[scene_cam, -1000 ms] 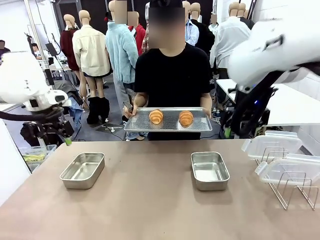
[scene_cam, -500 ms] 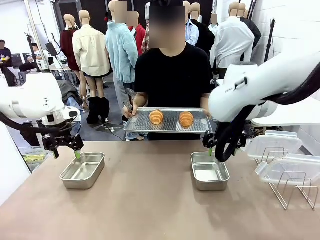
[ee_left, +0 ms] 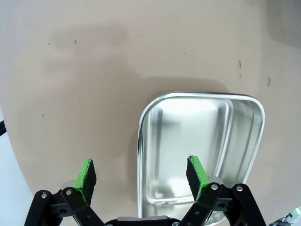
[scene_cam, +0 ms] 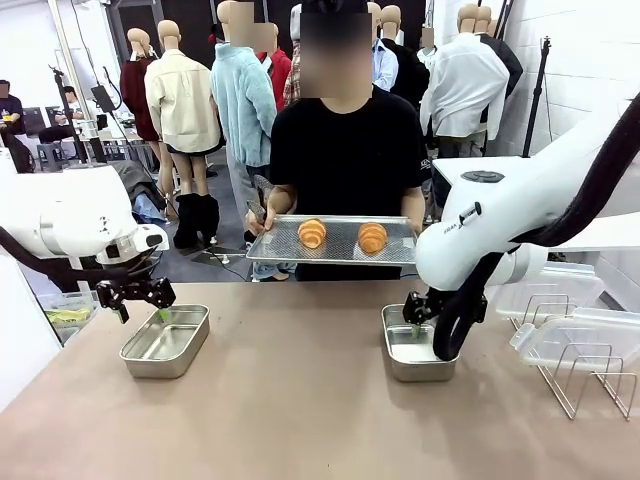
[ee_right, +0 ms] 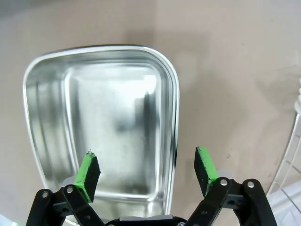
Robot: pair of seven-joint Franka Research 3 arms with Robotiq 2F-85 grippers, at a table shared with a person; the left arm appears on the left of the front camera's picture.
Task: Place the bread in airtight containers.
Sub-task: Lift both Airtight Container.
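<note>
1. The left gripper (ee_left: 141,172) is wide open and holds nothing. One green finger is over the left shiny metal tin (scene_cam: 165,340), the other outside its rim.
2. The right gripper (ee_right: 147,169) is wide open and empty too, one finger over the right shiny metal tin (scene_cam: 403,355).
3. Two golden-brown ridged bread rolls (scene_cam: 312,233) sit on a flat metal tray with holes (scene_cam: 340,250). The person (scene_cam: 345,140) holds it beyond the brown table (scene_cam: 300,400).

Two golden, ridged rolls (scene_cam: 312,233) lie side by side on the raised tray (scene_cam: 280,250). The left tin (scene_cam: 166,340) and right tin (scene_cam: 400,352) sit lidless, empty and well apart on the table (scene_cam: 300,400).
</note>
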